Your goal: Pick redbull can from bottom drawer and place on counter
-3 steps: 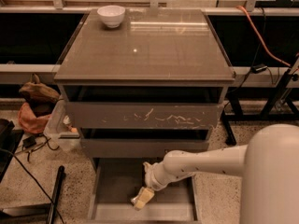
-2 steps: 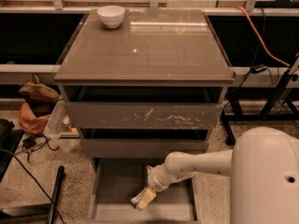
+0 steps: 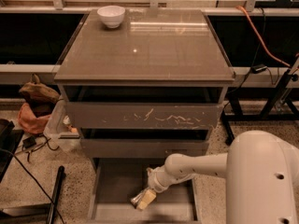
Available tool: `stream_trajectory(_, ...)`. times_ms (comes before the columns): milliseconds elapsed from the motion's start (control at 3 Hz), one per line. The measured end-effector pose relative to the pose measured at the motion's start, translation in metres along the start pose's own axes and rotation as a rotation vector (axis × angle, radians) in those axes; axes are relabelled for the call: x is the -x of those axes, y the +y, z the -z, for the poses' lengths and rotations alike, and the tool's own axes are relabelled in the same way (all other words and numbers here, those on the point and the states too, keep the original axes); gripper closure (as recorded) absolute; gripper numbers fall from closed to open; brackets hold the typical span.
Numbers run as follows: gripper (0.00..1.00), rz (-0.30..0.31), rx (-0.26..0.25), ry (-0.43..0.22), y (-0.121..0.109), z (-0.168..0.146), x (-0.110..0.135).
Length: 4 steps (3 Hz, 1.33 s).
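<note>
The bottom drawer [image 3: 112, 190] is pulled open below the cabinet, and its flat grey-brown floor shows. My gripper [image 3: 145, 199] reaches down into it near the middle of the floor, at the end of my white arm [image 3: 196, 167], which comes in from the right. A small silvery shape [image 3: 136, 201] lies at the gripper's lower left tip. It looks like an end of the redbull can, and the rest of the can is hidden by the gripper. The counter [image 3: 149, 50] is the glossy grey-brown top of the cabinet, above the drawers.
A white bowl [image 3: 111, 16] stands at the counter's back left corner. The top drawer front [image 3: 145, 116] has white scratches, and the middle drawer [image 3: 140, 147] sits just above my arm. A bag [image 3: 35, 108], a plastic bin [image 3: 58, 129] and cables [image 3: 28, 146] lie on the floor at the left. My white arm housing [image 3: 264, 181] fills the lower right.
The large white arm housing at lower right has shifted left and taken up more of the view. The gripper stays at about the same spot in the bottom drawer.
</note>
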<state>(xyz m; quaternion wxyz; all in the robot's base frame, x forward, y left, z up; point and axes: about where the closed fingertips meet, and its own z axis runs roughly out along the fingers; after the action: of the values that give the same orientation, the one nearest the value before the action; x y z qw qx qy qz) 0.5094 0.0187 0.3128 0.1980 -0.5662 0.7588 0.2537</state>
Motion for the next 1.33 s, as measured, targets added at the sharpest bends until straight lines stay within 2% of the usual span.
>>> stream_trajectory(667,0.0,-0.007,-0.032,0.054,-0.039,-0.062,-0.052)
stream_trajectory(1333,0.0,-0.024,-0.037,0.088,-0.063,-0.092,-0.082)
